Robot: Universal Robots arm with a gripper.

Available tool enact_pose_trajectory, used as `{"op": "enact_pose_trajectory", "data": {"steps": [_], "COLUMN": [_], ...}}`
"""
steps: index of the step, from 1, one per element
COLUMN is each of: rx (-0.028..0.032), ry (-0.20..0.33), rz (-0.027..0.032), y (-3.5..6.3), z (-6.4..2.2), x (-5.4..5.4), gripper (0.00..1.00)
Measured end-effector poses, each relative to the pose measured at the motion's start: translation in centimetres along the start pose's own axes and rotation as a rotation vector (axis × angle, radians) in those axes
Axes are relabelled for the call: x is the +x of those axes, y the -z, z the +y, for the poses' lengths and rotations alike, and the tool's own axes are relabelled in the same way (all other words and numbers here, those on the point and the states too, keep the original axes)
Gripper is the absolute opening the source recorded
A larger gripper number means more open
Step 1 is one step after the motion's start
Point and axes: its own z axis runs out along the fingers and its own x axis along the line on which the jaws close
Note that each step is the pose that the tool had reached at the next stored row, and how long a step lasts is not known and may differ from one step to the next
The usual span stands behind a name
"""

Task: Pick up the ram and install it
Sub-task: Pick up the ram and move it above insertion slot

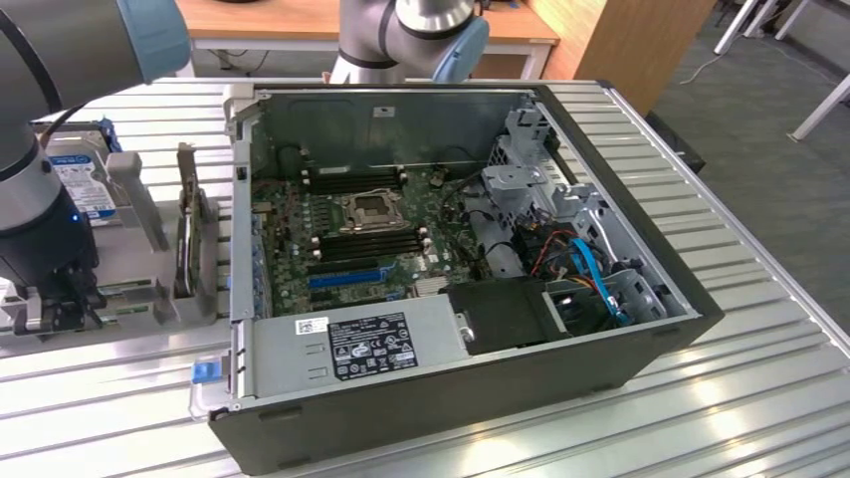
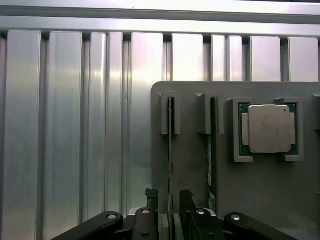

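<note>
Straddling the ram (image 2: 170, 150) in its grey holder (image 2: 190, 155) — pick-up step, jaws open, nothing gripped; closing demands square, centred contact.

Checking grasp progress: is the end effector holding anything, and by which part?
Nothing held: the end effector stands open astride the middle of the ram, clear of it.

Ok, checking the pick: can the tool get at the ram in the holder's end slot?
Likely yes: the open tool straddles that ram edge-on, and nothing else stands in the gap.
</note>
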Motion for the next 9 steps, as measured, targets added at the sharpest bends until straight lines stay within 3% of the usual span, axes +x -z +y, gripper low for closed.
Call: {"op": "enact_pose_trajectory", "data": {"steps": [9], "rx": [0.0001], "ry": [0.000], "rz": [-0.0001], "y": [-0.06], "z": [-0.28], "x": [0.00], "gripper": [0.31]}}
